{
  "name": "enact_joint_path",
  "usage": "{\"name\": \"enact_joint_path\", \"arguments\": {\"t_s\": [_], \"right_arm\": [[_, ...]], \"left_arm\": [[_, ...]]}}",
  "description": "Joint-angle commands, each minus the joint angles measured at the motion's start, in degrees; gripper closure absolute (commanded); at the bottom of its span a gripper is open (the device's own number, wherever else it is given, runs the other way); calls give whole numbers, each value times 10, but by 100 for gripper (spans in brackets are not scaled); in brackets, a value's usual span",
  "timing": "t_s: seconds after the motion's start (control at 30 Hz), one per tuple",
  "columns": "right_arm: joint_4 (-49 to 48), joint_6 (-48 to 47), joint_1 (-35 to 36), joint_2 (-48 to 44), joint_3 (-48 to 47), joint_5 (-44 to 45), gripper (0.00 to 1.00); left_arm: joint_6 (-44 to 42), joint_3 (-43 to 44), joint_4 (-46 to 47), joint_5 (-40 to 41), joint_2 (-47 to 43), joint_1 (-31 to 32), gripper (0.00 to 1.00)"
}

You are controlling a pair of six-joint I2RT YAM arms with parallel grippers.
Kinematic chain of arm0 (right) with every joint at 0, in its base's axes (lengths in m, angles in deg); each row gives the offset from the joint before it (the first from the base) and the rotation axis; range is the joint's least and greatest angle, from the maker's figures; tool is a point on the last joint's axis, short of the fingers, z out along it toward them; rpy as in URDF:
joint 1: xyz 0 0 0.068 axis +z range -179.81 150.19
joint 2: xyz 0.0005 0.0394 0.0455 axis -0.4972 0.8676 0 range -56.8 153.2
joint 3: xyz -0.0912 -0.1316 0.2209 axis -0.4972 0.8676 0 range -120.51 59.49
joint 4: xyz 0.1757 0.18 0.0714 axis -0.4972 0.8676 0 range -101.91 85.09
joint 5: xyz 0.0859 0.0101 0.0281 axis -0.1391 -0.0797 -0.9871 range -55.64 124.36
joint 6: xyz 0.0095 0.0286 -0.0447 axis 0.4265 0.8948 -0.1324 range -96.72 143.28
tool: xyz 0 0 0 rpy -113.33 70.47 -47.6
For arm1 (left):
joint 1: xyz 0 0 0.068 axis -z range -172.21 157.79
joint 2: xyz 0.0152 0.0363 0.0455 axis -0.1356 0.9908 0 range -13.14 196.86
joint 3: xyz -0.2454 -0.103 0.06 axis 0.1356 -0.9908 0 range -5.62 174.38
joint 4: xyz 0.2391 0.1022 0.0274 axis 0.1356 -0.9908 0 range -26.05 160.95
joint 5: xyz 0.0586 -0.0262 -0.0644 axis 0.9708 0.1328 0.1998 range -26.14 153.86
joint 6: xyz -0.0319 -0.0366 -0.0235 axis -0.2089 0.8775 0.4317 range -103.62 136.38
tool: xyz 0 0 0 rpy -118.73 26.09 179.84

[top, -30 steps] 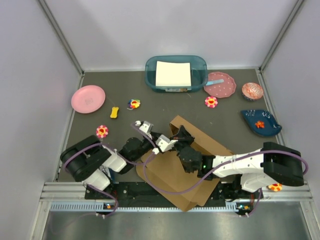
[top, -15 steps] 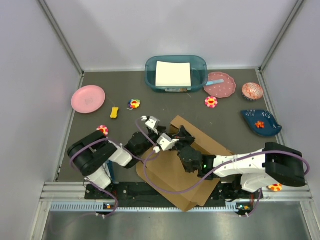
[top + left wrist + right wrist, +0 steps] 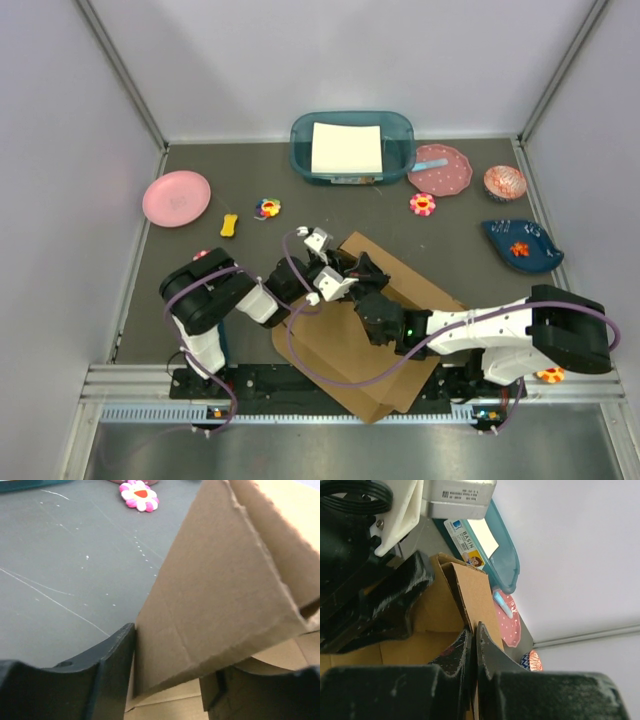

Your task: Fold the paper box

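Clamped by the right gripper (image 3: 473, 630), jaws nearly together, on an upright panel of the paper box (image 3: 472, 587). Straddled by the left gripper (image 3: 175, 655), jaws apart, a raised flap between them. From above only: lying at the table's (image 3: 470, 250) near edge, between both arms; fingertips hidden there.
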Motion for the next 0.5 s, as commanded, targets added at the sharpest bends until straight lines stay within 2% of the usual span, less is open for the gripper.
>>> {"name": "enact_joint_path", "arguments": {"t_s": [0.0,0.03,0.17,0.2,0.37,0.4,0.43,0.47], "right_arm": [[84,62,14,15,5,-51,100],[84,61,14,14,4,-51,100],[83,60,14,16,1,-54,100],[81,58,14,16,1,-55,100],[69,53,14,17,-7,-40,98],[69,53,15,16,-12,-34,93],[74,55,15,13,-15,-31,82],[79,62,15,3,-18,-25,75]], "left_arm": [[13,19,192,11,9,-15,56],[15,16,188,16,8,-15,71],[-1,13,160,10,-10,-15,94],[-5,14,148,7,-13,-16,98],[-18,7,126,21,-22,-16,100],[-19,7,124,24,-25,-16,100],[-23,7,117,26,-26,-16,100],[-25,7,110,31,-32,-16,100]]}}
